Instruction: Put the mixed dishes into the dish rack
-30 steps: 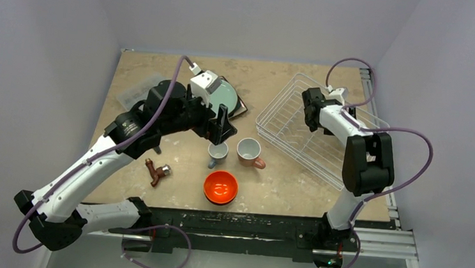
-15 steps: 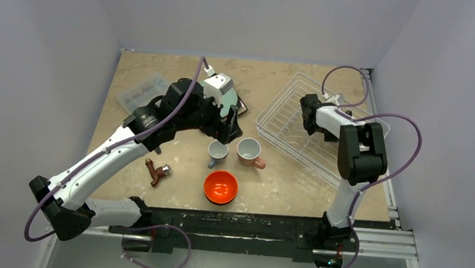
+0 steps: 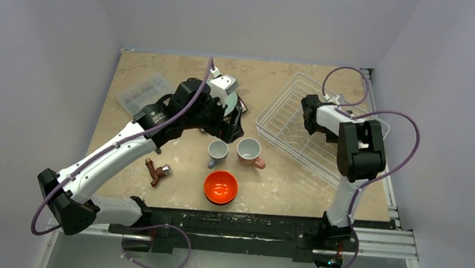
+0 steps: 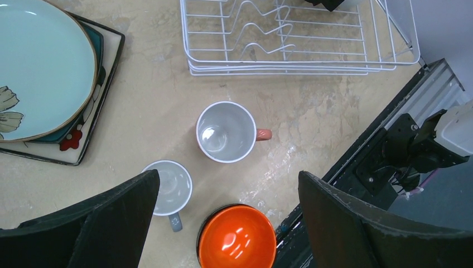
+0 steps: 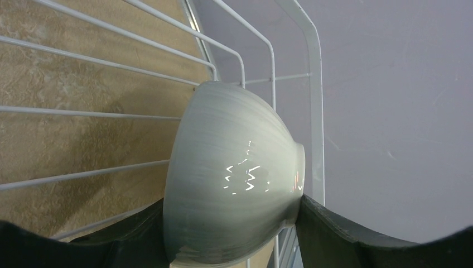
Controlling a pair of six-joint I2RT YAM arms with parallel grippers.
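Having sunk slightly over the last second, the right arm now holds still while the right gripper (image 3: 310, 117) stays inside the dish rack (image 4: 279, 70). Its wrist view shows the white bowl (image 5: 228, 184) tipped on its side, a dark finger pressed against each flank, so the hand is grasping it. The bowl sits close against the rack's wire wall near a corner. Whether it rests on the wires I cannot tell.

On the other side the left arm has come down a little near the middle of the table. The left gripper (image 4: 227, 181) now hangs spread wide with nothing between its fingers, above the pink mug (image 4: 226, 132) and the pale blue mug (image 4: 170, 187). Both stand upright and just beside each other. The orange bowl (image 4: 237, 240) sits near them toward the arms' bases. None of these three has shifted.

Farther back, the round teal plate (image 4: 39, 72) lies on the square flowered plate (image 4: 78, 146). Left of them is a clear compartment box (image 3: 141, 91), and a tap lies nearer the front.

Everything rests on a mottled beige tabletop (image 3: 282, 189), closed in by plain pale lilac walls (image 3: 250, 20), with a black frame rail (image 3: 247, 227) along the near edge.
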